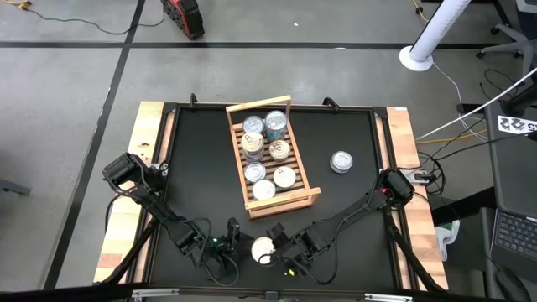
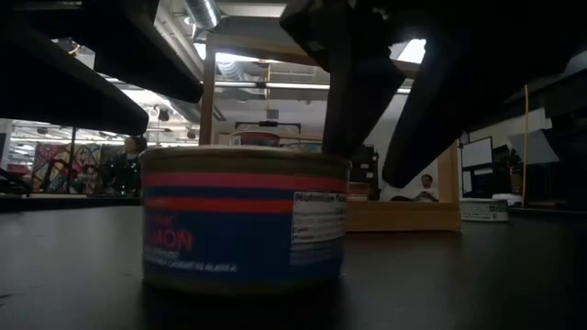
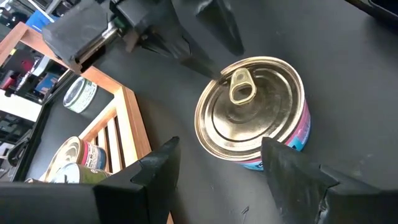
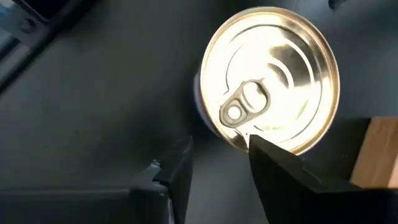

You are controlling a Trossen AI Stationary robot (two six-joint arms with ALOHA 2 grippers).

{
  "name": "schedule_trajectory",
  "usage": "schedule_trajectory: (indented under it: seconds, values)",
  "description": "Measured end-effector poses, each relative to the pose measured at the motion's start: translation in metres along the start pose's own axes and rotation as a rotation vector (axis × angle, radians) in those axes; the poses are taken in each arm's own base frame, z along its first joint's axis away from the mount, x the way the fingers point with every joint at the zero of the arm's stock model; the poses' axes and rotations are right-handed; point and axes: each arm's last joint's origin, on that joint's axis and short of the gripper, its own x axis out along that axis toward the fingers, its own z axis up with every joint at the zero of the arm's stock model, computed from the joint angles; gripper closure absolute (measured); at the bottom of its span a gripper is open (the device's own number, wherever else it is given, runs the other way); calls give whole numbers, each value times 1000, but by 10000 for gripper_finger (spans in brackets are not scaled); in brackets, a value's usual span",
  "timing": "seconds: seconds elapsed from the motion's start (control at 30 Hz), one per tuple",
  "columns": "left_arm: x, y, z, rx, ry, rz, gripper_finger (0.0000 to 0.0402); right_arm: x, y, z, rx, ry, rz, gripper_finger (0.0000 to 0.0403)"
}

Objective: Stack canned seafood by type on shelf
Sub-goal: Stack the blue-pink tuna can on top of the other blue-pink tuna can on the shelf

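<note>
A round tin (image 1: 263,249) with a gold pull-tab lid and a blue and red label stands upright on the black mat near the table's near edge, also seen as the tin (image 2: 243,220), (image 3: 252,112), (image 4: 273,74). My left gripper (image 1: 235,240) (image 3: 221,150) is open just to its left, a finger on either side of the tin's near part, not touching. My right gripper (image 1: 281,242) (image 4: 219,143) is open at the tin's right. The shelf (image 1: 239,159) holds several tins in two rows. Another tin (image 1: 341,161) stands alone to the shelf's right. My right gripper slants down from the table's right, and one fingertip (image 4: 256,144) stands at the lid's rim (image 3: 217,73) next to the pull tab; I cannot tell whether it touches. The other finger is off the tin's side. The tin stands flat on the mat.
The shelf's near end rail (image 1: 281,204) lies a short way beyond the tin. Wooden planks (image 1: 147,151) edge the mat on the left and right. Bare mat (image 1: 201,168) spreads left of the shelf. People show far off in the room behind (image 2: 424,188).
</note>
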Motion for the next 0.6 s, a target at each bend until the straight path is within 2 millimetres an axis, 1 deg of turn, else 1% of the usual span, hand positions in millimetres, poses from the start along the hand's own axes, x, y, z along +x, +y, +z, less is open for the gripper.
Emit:
schedule_trajectory:
  seconds: [0.17, 0.3, 0.6]
  values:
    - [0, 0, 0, -1, 0, 0, 182, 6, 2, -8, -5, 21, -21, 270]
    - [0, 0, 0, -2, 0, 0, 182, 9, 2, -9, 1, -10, -34, 283]
    - [0, 0, 0, -3, 0, 0, 182, 11, 1, -7, 7, -31, -58, 288]
